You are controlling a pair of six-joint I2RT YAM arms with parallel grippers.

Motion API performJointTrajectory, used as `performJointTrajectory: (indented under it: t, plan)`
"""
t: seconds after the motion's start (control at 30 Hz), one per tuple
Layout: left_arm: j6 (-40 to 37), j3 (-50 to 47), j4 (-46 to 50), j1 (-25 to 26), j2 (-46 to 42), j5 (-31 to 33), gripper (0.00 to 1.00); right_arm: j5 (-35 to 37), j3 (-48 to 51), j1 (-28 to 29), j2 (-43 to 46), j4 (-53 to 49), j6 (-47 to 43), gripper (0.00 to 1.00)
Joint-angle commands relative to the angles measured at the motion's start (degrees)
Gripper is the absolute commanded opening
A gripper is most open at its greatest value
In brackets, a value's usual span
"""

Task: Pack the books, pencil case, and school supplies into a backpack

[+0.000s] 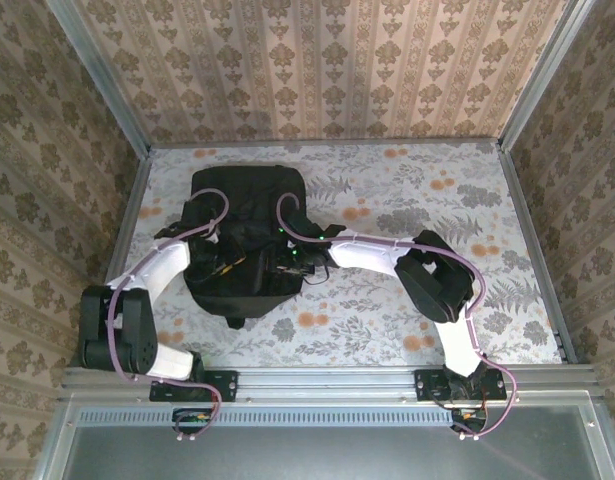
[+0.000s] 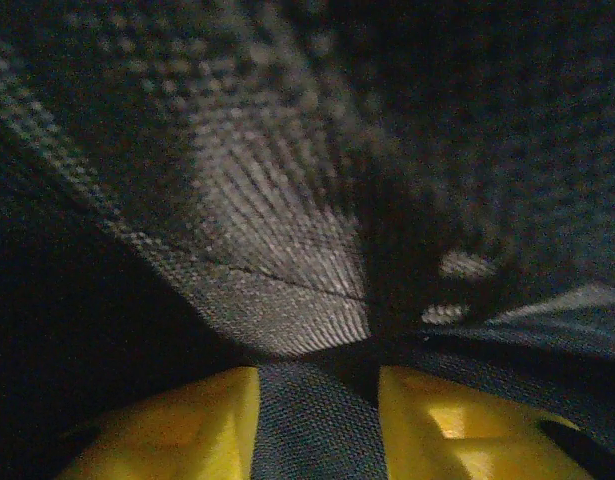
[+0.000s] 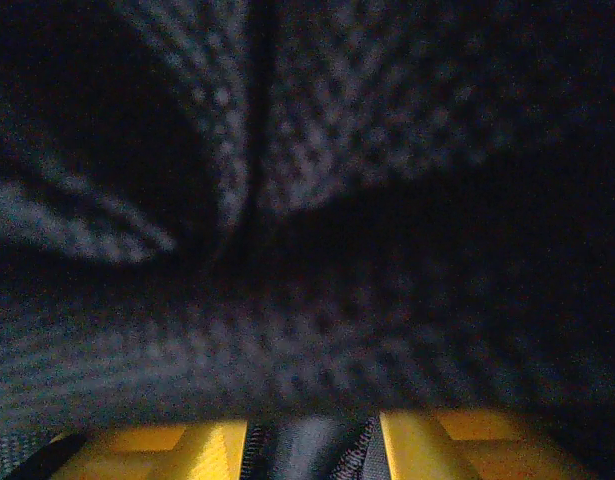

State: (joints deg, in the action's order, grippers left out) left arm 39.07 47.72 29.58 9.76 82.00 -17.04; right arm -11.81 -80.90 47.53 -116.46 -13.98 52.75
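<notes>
Black backpack [image 1: 247, 195] lies toward table [image 1: 437, 200] far-left corner | left gripper [image 2: 317, 400] open at its fabric | right gripper [image 3: 312, 440] straddles a fold, grip unclear | books and supplies apparently inside; closing probably remains.

We look steeply down from above and behind the arm bases [image 1: 437, 385], taking in the whole table [image 1: 417, 190] with the backpack [image 1: 249, 192] left of centre. Our two wrist cameras face forward past their yellow fingers [image 2: 177, 435], pressed blurringly close to that backpack's black weave, the part all three views share.
</notes>
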Motion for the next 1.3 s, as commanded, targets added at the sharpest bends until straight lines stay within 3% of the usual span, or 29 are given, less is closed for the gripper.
performJointTrajectory:
  t: [0.0, 0.33, 0.5, 0.63, 0.67, 0.97, 1.03, 1.17, 1.27]
  plan:
    - [4.2, -2.5, 2.4, 1.2, 4.1, 2.6, 0.33, 2.1, -2.6, -0.3, -2.6, 3.4, 0.5, 0.42]
    - [6.9, -3.5, -1.5, 3.2, 12.5, 0.8, 0.22, 0.8, -8.2, -0.3, -9.4, 2.9, -0.5, 0.39]
    - [7.2, -3.1, -1.5, 3.4, 13.9, 0.5, 0.19, 3.7, -11.0, 0.4, -11.8, -2.2, -2.5, 0.25]
    - [7.8, -3.4, -1.3, 2.8, 12.9, 1.4, 0.18, 3.8, -9.1, 0.3, -10.1, -0.4, -3.6, 0.01]
    - [7.8, -3.5, -1.0, 2.6, 12.8, 1.6, 0.18, 3.9, -8.4, 0.2, -9.1, 0.0, -3.8, 0.00]
    - [7.4, -4.2, -0.7, 2.2, 12.9, 2.9, 0.17, 7.1, -5.8, 0.0, -0.9, -5.2, -3.9, 0.00]
    - [7.6, -4.0, -1.0, 2.8, 13.1, 2.7, 0.15, 7.3, -6.4, 0.2, -1.3, -6.3, -3.0, 0.17]
    - [7.9, -3.7, -1.1, 3.9, 13.6, 2.6, 0.14, 8.2, -6.5, 0.6, -1.9, -6.3, -1.7, 0.13]
    - [7.9, -3.9, -1.1, 4.0, 13.9, 2.7, 0.14, 9.5, -5.4, 0.6, -1.6, -6.6, -1.7, 0.00]
